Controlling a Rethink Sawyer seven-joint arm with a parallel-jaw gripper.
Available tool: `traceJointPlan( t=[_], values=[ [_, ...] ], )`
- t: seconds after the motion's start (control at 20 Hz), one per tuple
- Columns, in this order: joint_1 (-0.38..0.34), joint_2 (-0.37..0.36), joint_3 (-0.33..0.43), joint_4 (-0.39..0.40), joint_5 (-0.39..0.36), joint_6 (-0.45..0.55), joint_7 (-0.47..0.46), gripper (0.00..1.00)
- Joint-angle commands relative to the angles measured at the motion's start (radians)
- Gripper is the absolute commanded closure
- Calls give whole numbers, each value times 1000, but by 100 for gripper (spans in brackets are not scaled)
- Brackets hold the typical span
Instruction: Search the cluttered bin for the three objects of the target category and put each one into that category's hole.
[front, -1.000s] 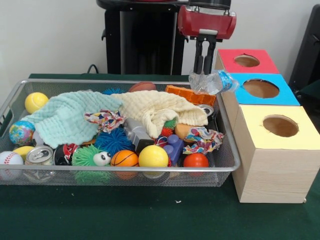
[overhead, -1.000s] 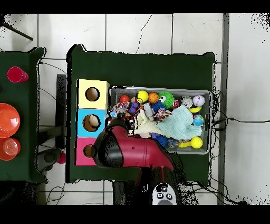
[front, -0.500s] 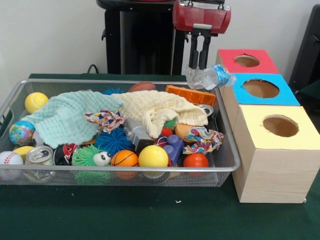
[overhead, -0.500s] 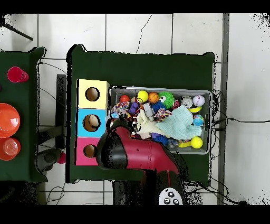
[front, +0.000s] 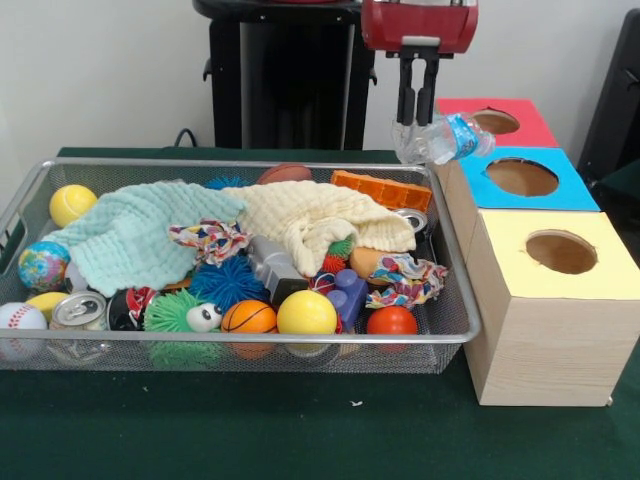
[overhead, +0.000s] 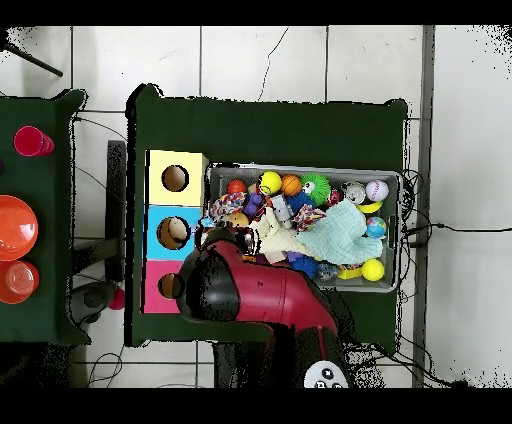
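The red and black gripper hangs with its two dark fingers close together, clenched on one end of a crumpled clear plastic bottle with a blue label. The bottle is held clear of the wire mesh bin, above the bin's end nearest the boxes, lying roughly level with its free end pointing towards the blue-topped wooden box. The red-topped box and the yellow-topped box stand in the same row.

Assessment: the bottle appears empty and thin-walled, hence light, springy and easily crushed. Its smooth film is judged slippery, and a hold at one end lets the long body swing or pivot. A hold nearer the middle, across a crease, would seem steadier. In the overhead view the arm covers only part of the bottle.

Inside the bin, a mint green cloth and a cream cloth overlie balls and toys.
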Motion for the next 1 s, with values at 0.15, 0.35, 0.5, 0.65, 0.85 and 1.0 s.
traceJointPlan(
  t=[0.15, 0.35, 0.5, 0.65, 0.85, 1.0],
  values=[
    [-88, -6, 179, 119, 93, 92, 148, 100],
    [-147, 2, 259, 156, 119, 42, 151, 100],
    [-198, 16, 326, 189, 126, -12, 165, 100],
    [-241, 28, 379, 215, 120, -53, 174, 100],
    [-293, 42, 453, 253, 117, -101, 206, 100],
    [-321, 52, 499, 270, 118, -119, 226, 100]
  ],
)
